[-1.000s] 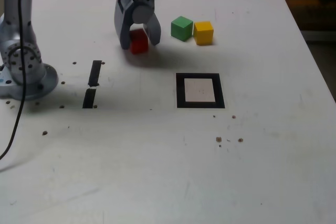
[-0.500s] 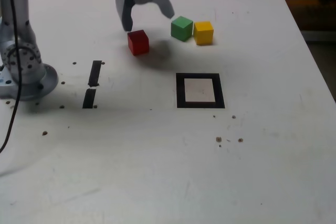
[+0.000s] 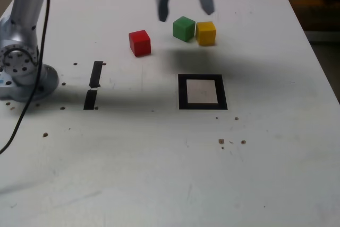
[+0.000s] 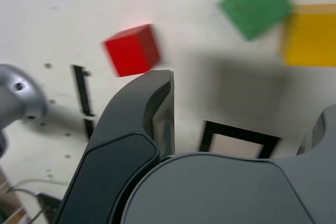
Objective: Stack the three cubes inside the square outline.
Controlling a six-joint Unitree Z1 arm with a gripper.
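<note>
The gripper, wide open and holding nothing, hung above the worktop, where the red cube lay apart from the green cube and yellow cube.

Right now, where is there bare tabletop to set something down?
In the exterior view, below the square outline, and between it and the black strips. Crowded: the green cube and yellow cube, with the gripper near them.

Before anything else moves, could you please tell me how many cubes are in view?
3: the red cube toward the exterior view's left, the green cube right of it, and the yellow cube just right of the green.
</note>
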